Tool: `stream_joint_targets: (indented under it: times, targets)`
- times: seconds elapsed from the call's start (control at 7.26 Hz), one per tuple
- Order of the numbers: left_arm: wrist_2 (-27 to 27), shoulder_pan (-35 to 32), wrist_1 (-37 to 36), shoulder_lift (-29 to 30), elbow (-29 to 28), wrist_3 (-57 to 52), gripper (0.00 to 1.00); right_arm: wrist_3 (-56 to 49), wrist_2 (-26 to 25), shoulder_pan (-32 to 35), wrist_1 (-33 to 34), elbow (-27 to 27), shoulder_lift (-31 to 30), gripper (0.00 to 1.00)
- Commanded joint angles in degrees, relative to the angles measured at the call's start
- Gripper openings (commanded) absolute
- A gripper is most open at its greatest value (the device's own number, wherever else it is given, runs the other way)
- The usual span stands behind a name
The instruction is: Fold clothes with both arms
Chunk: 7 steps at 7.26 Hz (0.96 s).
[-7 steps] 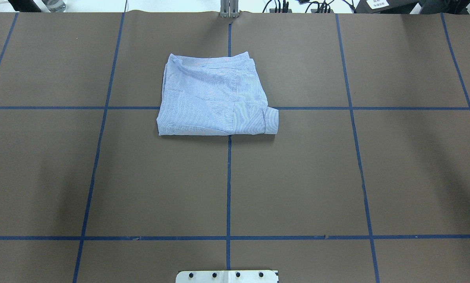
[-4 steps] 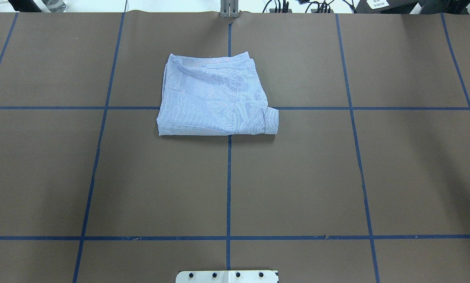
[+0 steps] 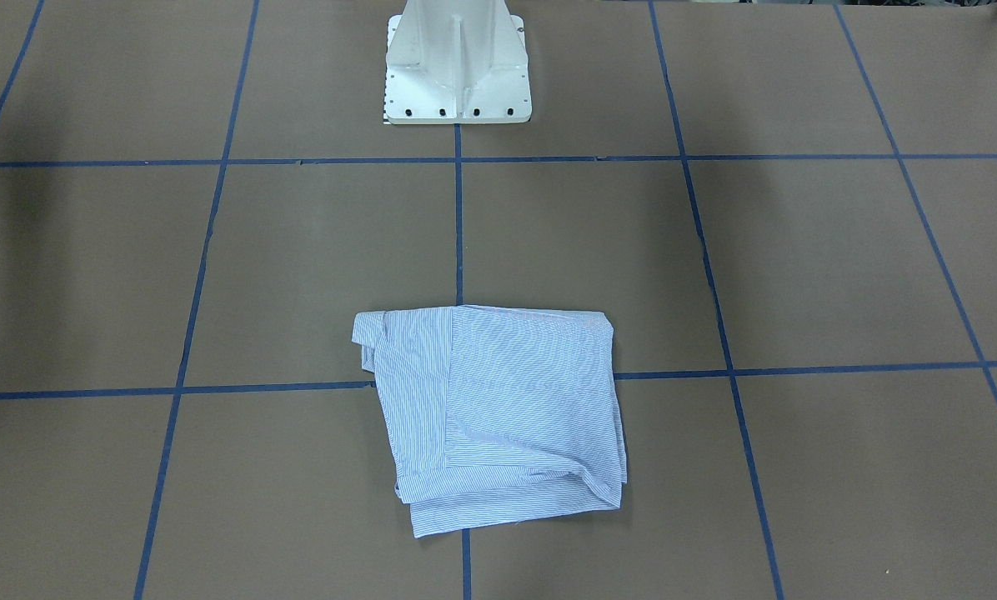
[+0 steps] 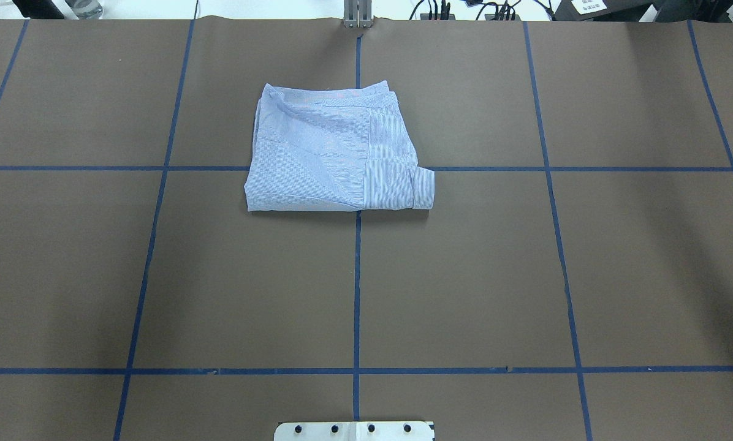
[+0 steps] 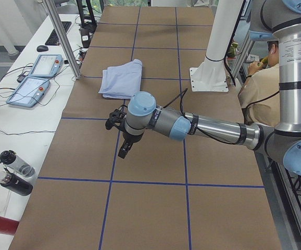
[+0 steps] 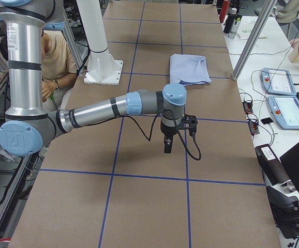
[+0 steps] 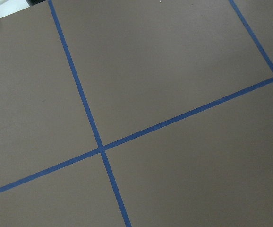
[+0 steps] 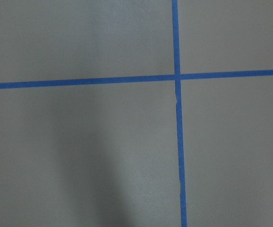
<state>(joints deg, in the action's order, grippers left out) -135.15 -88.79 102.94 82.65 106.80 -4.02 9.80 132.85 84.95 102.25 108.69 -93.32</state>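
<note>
The clothes are one light blue-and-white striped shirt [image 4: 336, 153], folded into a rough square that lies flat on the brown table, with a cuff sticking out at its right side. It also shows in the front-facing view as the shirt [image 3: 507, 408] and in the side views as the shirt [image 5: 122, 79] [image 6: 189, 68]. My left gripper [image 5: 123, 151] hangs over bare table well short of the shirt. My right gripper [image 6: 167, 147] points down, also far from the shirt. Whether either is open or shut I cannot tell. Both wrist views show only table and blue tape, save for a white and black thing in the top left corner of the left one.
The white pedestal base [image 3: 457, 67] stands at the robot's side of the table. Blue tape lines [image 4: 357, 288] form a grid. Teach pendants [image 5: 36, 78] and bottles [image 5: 12, 172] lie on the side bench. A seated person [image 6: 51, 57] is behind the robot.
</note>
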Motion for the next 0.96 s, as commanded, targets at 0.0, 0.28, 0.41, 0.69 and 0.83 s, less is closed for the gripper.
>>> stream_joint_targets:
  times: [0.0,0.28,0.41,0.69,0.83]
  targets:
    - [0.3,-1.0,0.0,0.4,-2.0,0.1,0.99,-0.3,3.8,1.7,-0.3,-0.2,-4.0,1.0]
    - [0.0,-1.5,0.3,0.4,-4.9,-0.1,0.99,-4.5,3.8,2.4,-2.6,0.1,-7.7,1.0]
    - [0.0,-1.5,0.3,-0.3,-3.8,0.0,0.99,-4.7,3.8,2.5,-3.3,0.3,-8.4,1.0]
    - [-0.1,-1.4,-0.5,1.6,-3.5,3.6,0.99,-3.8,6.0,2.4,-3.5,0.0,-7.8,1.0]
    - [-1.1,-1.4,-0.5,1.8,-3.6,4.3,0.99,-4.0,6.2,2.4,-3.5,-0.2,-7.6,1.0]
